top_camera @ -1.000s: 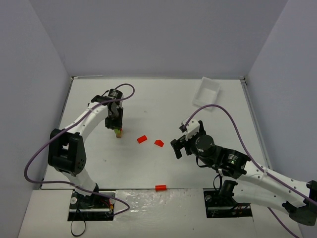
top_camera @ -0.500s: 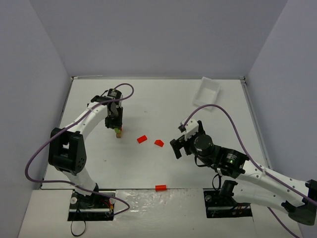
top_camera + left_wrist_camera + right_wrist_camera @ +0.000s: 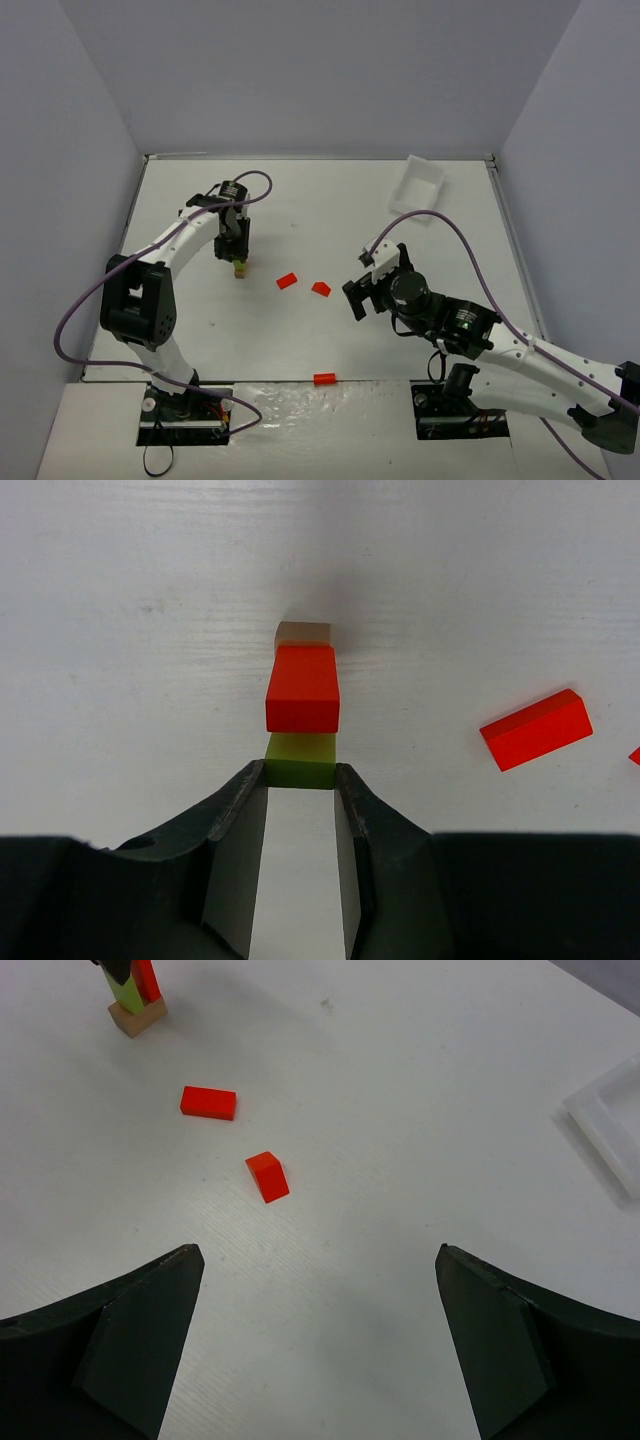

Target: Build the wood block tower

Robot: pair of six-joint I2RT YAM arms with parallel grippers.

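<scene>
Count: one tower (image 3: 239,268), left-centre on the bench (image 3: 300,220), made of three blocks: tan block (image 3: 302,634) at the base, red block (image 3: 303,688) and green block (image 3: 300,760) above it. Three loose red blocks (image 3: 287,281) lie flat: two close together right of the tower, one at the near edge between the arm bases. One white tray (image 3: 418,187) sits far right.

Left hand (image 3: 300,775): narrow gap, fingertips clamped on the green block.

Right hand (image 3: 318,1255): spread wide, empty, above bare bench, well apart from the blocks.
</scene>
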